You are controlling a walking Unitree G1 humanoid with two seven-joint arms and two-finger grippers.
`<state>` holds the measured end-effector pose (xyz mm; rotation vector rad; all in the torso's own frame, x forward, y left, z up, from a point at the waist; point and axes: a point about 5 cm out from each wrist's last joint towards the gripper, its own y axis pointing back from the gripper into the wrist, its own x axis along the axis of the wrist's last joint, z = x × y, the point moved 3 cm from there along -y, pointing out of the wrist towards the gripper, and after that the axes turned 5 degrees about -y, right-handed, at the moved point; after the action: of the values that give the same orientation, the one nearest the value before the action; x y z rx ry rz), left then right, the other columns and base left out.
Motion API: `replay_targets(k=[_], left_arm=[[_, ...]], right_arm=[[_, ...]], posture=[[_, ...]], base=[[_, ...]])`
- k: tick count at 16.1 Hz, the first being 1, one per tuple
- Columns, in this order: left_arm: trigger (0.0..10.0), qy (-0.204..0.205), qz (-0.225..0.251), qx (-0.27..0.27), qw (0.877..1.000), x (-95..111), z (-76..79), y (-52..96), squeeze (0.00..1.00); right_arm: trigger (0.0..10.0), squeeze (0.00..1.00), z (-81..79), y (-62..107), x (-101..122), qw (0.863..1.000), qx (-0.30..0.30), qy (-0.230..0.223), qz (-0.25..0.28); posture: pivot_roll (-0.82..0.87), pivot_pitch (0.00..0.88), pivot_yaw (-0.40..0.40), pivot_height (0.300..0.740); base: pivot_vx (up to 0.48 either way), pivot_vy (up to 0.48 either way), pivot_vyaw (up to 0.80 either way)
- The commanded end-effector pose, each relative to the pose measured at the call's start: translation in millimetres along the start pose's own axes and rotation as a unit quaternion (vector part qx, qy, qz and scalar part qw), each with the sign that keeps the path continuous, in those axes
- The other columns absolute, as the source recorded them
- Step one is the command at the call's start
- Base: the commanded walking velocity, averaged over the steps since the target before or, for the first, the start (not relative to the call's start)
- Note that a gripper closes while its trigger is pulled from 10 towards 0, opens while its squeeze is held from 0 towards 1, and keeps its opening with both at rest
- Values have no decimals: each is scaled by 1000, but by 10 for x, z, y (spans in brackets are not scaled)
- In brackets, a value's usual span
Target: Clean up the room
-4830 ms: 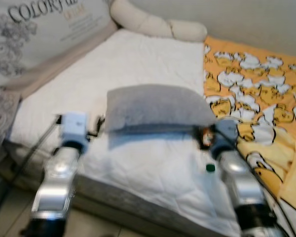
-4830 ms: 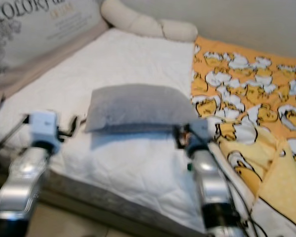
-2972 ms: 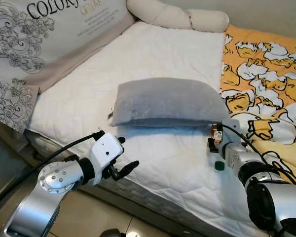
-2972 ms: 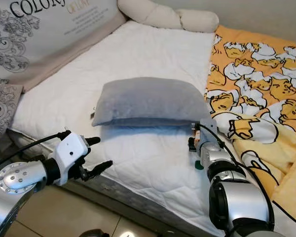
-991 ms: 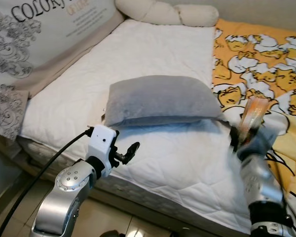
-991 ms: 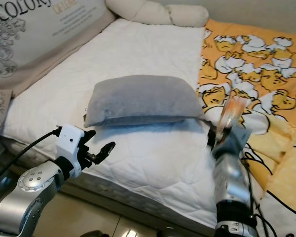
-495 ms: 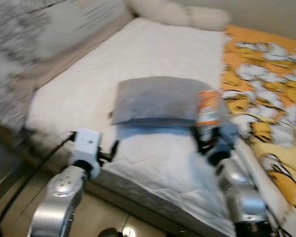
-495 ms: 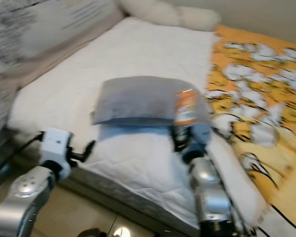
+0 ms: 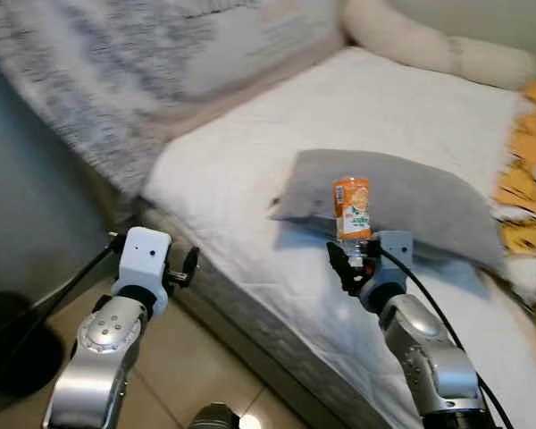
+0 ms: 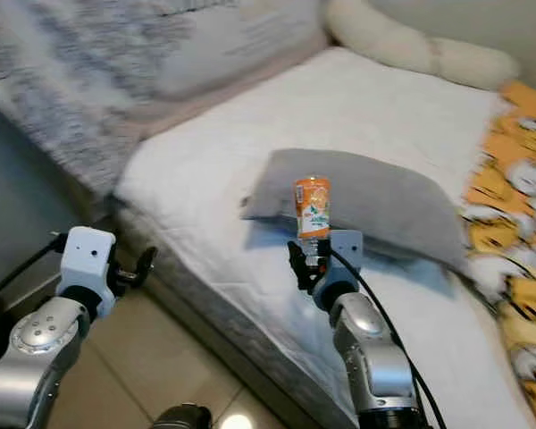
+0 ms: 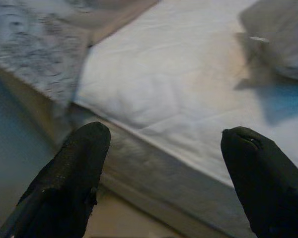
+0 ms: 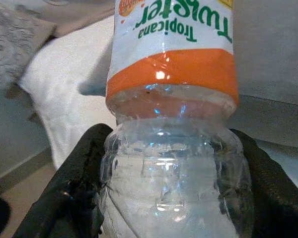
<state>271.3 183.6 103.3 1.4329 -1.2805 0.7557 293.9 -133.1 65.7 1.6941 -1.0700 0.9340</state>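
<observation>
One container seen: a clear plastic bottle (image 9: 351, 210) with an orange and white Tropicana Twister label, looks empty, no liquid visible through the bare plastic in the right wrist view. It is held tipped over above the near edge of the bed (image 9: 250, 188), in front of the grey pillow (image 9: 402, 201). Counts: one bottle, one grey pillow, one long cream bolster (image 9: 438, 49) along the far side of the mattress, one large patterned cushion (image 9: 143, 63) at the left, one orange printed blanket (image 10: 518, 197) at the right. From the left: left gripper (image 11: 166, 163) hangs off the bed's near corner, over the floor (image 9: 214, 366); its two black fingers (image 11: 72, 173) stand wide apart with nothing between them, touching nothing. Mattress edge and white quilted cover lie ahead of it. Further right, right gripper (image 9: 350, 259) is closed around the bottle's clear cap end, one black finger (image 12: 74, 183) pressed against each side, label beyond the grip.
</observation>
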Motion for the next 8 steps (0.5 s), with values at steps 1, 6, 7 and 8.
replay_targets(k=[1,6,7,8], left_arm=[[10000,-2,-1,17,1000,-15,-122,-1,0],[10000,12,-6,20,1000,33,-182,-52,0],[10000,38,-12,25,999,25,-211,-65,0],[10000,45,-12,20,999,24,-206,-73,0]], right_arm=[[10000,0,9,-5,41,1000,-6,-20,12],[10000,0,-166,-70,46,998,2,-57,14],[10000,0,-186,-95,74,998,3,-63,18],[10000,0,-174,-107,86,998,2,-59,19]], posture=[[20,0,7,740],[46,0,-3,740],[35,0,4,740],[33,0,5,740]], base=[[0,0,800],[0,0,800],[0,0,800],[0,0,800]])
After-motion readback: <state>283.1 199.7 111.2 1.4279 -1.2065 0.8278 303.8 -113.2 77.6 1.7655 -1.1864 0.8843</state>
